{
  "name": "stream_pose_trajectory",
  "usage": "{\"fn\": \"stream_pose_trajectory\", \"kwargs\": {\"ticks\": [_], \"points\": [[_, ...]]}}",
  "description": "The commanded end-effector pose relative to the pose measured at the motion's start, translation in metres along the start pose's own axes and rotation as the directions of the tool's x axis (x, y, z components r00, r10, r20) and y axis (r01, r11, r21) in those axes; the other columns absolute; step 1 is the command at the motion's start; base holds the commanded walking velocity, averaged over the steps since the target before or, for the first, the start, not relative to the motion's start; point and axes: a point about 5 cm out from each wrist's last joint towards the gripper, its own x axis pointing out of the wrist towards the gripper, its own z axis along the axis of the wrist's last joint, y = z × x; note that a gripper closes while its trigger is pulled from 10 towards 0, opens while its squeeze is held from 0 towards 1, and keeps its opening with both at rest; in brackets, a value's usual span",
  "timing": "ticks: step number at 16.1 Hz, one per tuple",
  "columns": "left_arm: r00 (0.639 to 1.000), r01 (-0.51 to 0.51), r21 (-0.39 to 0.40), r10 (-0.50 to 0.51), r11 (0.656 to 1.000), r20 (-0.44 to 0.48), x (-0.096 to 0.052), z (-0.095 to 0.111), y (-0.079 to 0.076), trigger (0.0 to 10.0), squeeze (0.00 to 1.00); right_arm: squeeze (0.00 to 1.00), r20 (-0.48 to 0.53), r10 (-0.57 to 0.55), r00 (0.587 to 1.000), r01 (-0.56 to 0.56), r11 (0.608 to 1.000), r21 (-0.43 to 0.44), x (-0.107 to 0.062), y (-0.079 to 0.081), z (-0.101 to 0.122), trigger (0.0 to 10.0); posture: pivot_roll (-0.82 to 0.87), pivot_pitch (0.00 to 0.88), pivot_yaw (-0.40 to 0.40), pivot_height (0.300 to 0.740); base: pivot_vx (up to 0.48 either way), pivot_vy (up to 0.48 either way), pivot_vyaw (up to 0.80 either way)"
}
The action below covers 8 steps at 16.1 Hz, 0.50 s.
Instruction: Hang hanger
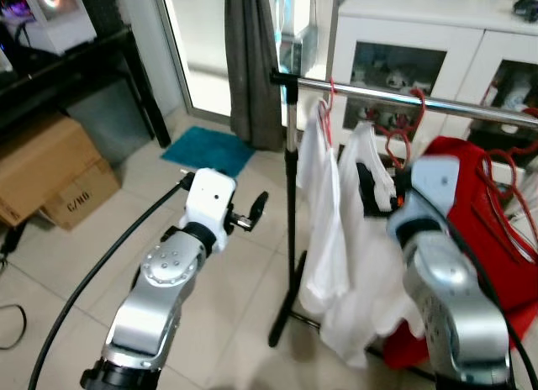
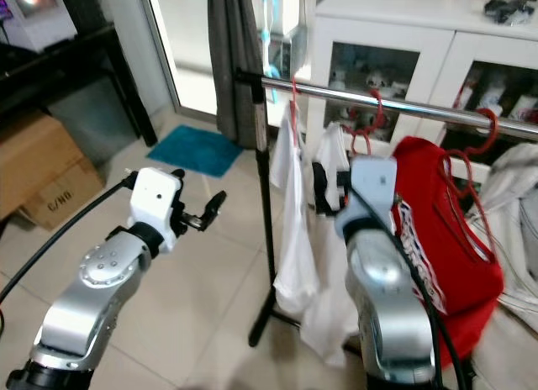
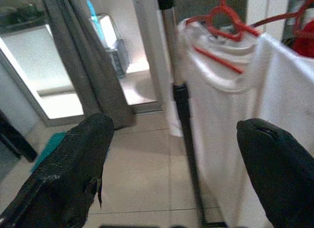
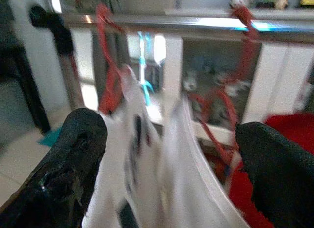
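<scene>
A metal rail [image 1: 395, 98] on a black-footed stand carries red hangers. One red hanger [image 1: 324, 113] holds a white shirt [image 1: 318, 197]. A second red hanger [image 1: 402, 131] holds another white garment [image 1: 361, 272], and a red garment [image 1: 483, 239] hangs further right. My left gripper [image 3: 176, 127] is open and holds nothing, raised left of the rack's post [image 1: 292, 180]. My right gripper [image 4: 171, 127] is open too, close in front of the white garments below the rail, with no hanger between its fingers.
A white cabinet with glass doors [image 1: 420, 45] stands behind the rack. A grey curtain [image 1: 252, 62] and a teal mat [image 1: 208, 150] lie at the back. Cardboard boxes [image 1: 50, 167] sit under a black table at left. The rack's black foot [image 1: 284, 318] rests on the tiled floor.
</scene>
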Motion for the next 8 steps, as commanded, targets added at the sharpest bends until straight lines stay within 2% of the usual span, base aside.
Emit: {"fn": "stream_pose_trajectory", "kwargs": {"ticks": [1,5,8], "points": [[1.0,-0.02,0.02,0.021,1.0,-0.002,-0.003,0.001,0.007,10.0,0.67,0.0,-0.022,0.024,0.999,-0.024,0.999,0.034,0.002,0.003,0.005,10.0,0.02,0.021,0.07,0.74,0.281,0.0,0.0],[1.0,-0.016,0.025,0.017,1.0,-0.006,-0.005,0.0,0.006,10.0,0.67,0.0,-0.018,0.114,0.993,-0.111,0.99,0.092,0.008,0.011,0.027,10.0,0.02,0.024,0.068,0.74,0.267,0.0,0.0],[1.0,-0.006,0.03,0.006,1.0,-0.006,-0.007,-0.002,0.005,10.0,0.64,0.0,-0.076,0.194,0.978,-0.184,0.976,0.116,0.011,0.026,0.035,10.0,0.02,0.023,0.061,0.74,0.0,0.0,0.0]]}}
